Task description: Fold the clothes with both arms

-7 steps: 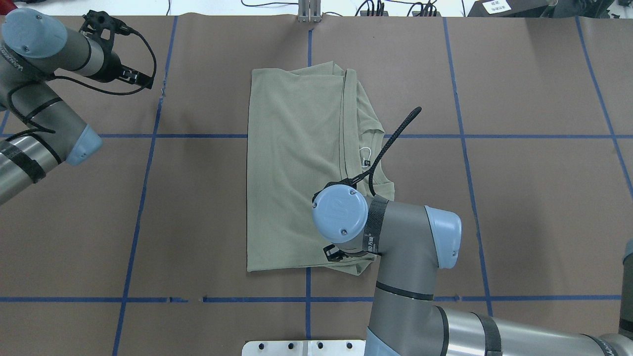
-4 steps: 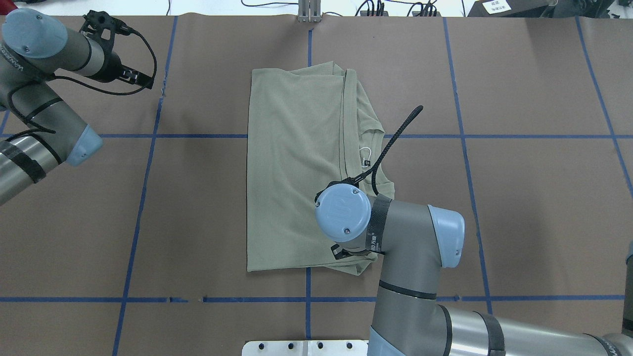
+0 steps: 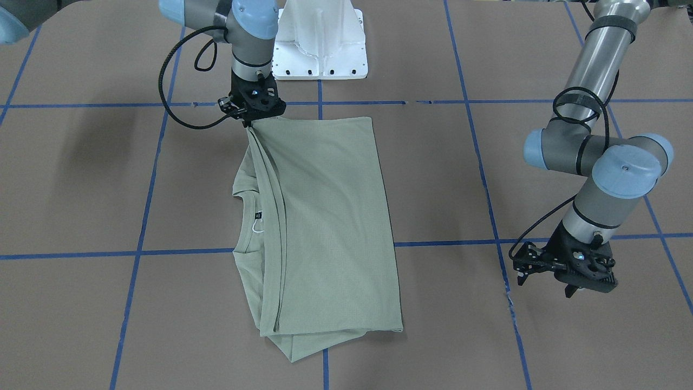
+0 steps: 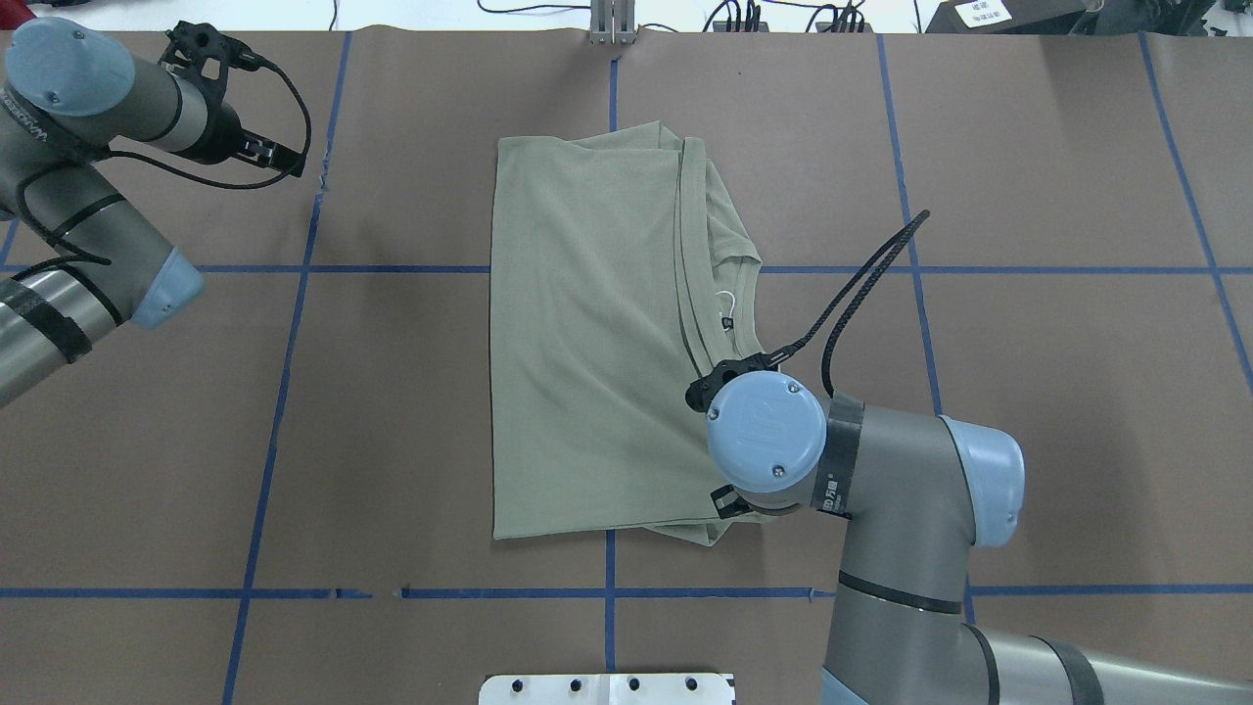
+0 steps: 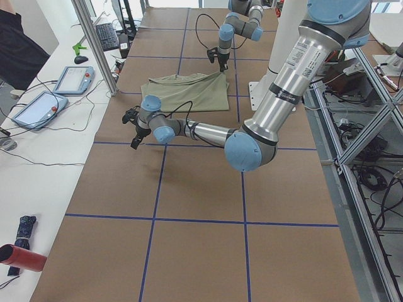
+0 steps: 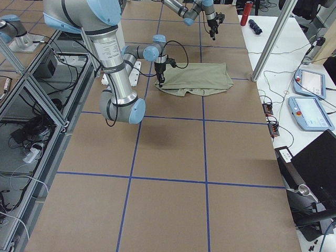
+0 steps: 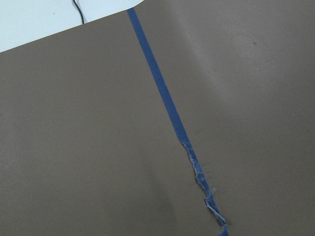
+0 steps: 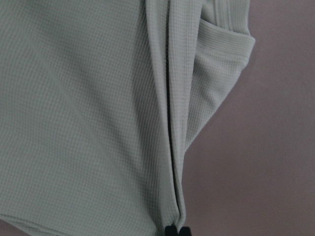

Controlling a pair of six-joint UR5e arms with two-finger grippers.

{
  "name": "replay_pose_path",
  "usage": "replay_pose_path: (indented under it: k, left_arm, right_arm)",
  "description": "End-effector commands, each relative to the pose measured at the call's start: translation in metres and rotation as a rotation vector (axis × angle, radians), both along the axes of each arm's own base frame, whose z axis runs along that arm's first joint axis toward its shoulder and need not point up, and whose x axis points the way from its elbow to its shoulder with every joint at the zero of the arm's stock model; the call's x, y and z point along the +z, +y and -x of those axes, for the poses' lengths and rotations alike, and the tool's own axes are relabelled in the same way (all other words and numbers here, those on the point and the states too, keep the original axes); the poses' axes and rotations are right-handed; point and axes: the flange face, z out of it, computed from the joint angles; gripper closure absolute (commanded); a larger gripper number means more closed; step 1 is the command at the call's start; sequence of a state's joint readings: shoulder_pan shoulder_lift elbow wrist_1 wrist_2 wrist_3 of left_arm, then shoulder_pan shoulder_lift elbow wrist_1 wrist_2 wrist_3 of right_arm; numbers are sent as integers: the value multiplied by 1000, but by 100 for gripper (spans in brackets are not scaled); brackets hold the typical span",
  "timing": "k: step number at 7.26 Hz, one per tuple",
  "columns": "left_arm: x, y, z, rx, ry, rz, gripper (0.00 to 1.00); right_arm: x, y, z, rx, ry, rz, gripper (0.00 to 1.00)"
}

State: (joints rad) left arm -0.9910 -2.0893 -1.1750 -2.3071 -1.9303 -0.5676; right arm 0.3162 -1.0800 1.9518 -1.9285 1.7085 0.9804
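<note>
Our right gripper (image 3: 250, 123) clamps the shirt (image 3: 325, 216) corner nearest the pedestal (image 3: 319, 49); we judge it light, limp, best edge-held.

The shirt (image 3: 325, 216) is showing as matt cloth in a fine waffle knit, soft and creasing. Under it, the table (image 3: 487, 336) is wearing dull brown paper crossed by blue tape (image 7: 160, 88), which is running ragged along one stretch well apart from the shirt. At the shirt's corner the right tool (image 3: 250, 122) is looking like matt black plastic. Over the shirt's edge a joint cap (image 4: 766, 433) is gleaming smooth, and the cable (image 4: 861, 284) beside it is looking braided.
</note>
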Motion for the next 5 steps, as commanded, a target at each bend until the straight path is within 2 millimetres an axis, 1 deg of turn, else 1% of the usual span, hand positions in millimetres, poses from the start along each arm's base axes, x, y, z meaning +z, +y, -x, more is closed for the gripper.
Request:
replay_pose_path:
  k: [1, 2, 3, 4, 5]
  left_arm:
    - [0, 0, 0, 0, 0, 0, 0]
    - [0, 0, 0, 0, 0, 0, 0]
    - [0, 0, 0, 0, 0, 0, 0]
    - [1, 0, 0, 0, -1, 1, 0]
    - [0, 0, 0, 1, 0, 0, 0]
  right_arm:
    - [19, 49, 21, 128, 30, 64, 52]
    - [21, 61, 35, 155, 48, -1, 1]
    - [17, 59, 33, 159, 37, -4, 0]
    - [2, 41, 26, 182, -35, -9, 0]
    - [-4, 12, 12, 207, -87, -6, 0]
